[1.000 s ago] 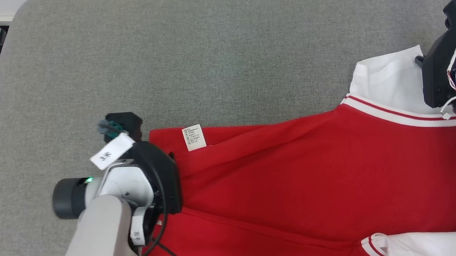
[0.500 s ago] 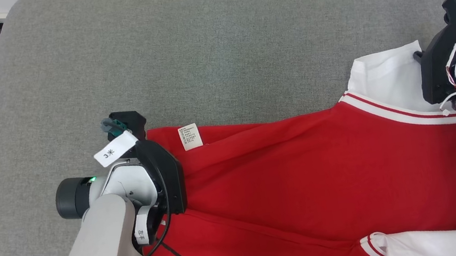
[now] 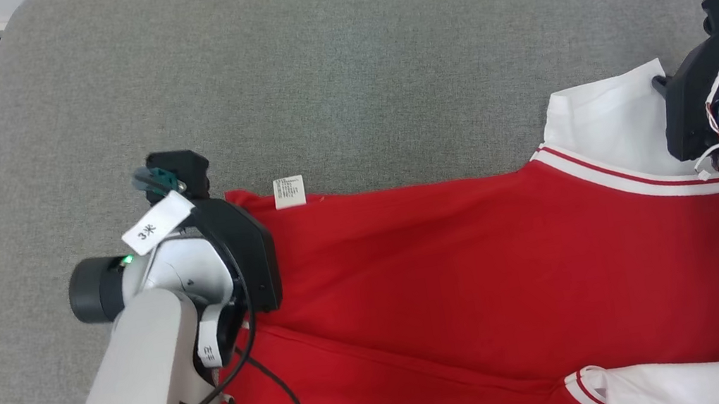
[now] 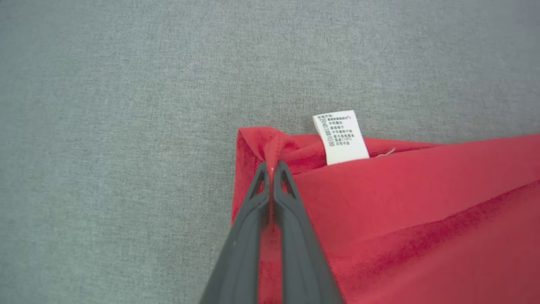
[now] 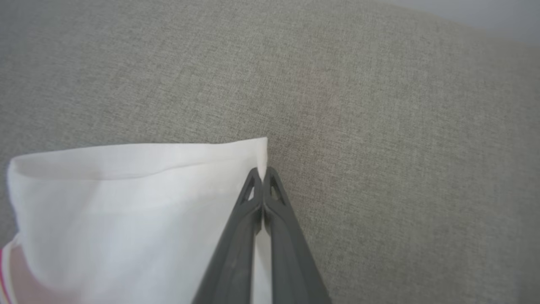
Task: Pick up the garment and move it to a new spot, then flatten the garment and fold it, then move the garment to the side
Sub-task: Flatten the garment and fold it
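The red garment with white striped sleeves lies spread out across the near half of the grey fabric surface, hem at the robot's left, sleeves at its right. Its left hand is clamped tight on the red hem corner, just beside the white care label. Its right hand is closed too, pinching the edge of the far white sleeve.

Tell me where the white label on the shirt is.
In the head view the label sits on the top edge of the red shirt, near its left corner. In the left wrist view it is just right of the left gripper.
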Motion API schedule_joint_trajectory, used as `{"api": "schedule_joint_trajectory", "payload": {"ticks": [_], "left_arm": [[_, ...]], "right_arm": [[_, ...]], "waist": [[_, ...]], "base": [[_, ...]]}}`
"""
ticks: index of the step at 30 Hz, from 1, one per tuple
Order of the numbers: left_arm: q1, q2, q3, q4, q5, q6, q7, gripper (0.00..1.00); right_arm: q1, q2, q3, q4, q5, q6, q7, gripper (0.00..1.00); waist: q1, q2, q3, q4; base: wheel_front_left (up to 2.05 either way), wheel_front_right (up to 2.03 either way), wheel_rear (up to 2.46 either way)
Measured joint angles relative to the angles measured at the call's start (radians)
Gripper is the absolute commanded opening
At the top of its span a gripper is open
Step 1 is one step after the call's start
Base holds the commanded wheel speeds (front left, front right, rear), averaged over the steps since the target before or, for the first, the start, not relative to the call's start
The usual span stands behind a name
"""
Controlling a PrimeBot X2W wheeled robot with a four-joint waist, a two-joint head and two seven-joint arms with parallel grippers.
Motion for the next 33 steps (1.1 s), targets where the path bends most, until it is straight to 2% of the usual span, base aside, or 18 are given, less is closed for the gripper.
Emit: {"api": "schedule_joint_trajectory", "payload": {"ticks": [8, 24, 33], "left_arm": [[-0.037, -0.004, 0.038, 0.005, 0.028, 0.000, -0.103, 0.00], [-0.093, -0.012, 0.084, 0.111, 0.036, 0.000, -0.253, 0.00], [-0.181, -0.017, 0.086, 0.181, 0.041, 0.000, -0.334, 0.00]], "right_arm": [[-0.037, 0.004, -0.011, 0.018, 0.000, -0.003, -0.049, 0.00], [-0.092, 0.022, -0.035, 0.037, 0.000, -0.064, -0.160, 0.00], [-0.123, 0.027, -0.043, 0.037, -0.001, -0.072, -0.241, 0.00]], "waist": [[0.0000, 0.0000, -0.010, -0.018], [0.0000, 0.0000, -0.005, -0.063], [0.0000, 0.0000, 0.007, -0.082]], "base": [[0.00, 0.00, 0.00], [0.00, 0.00, 0.00], [0.00, 0.00, 0.00]]}}
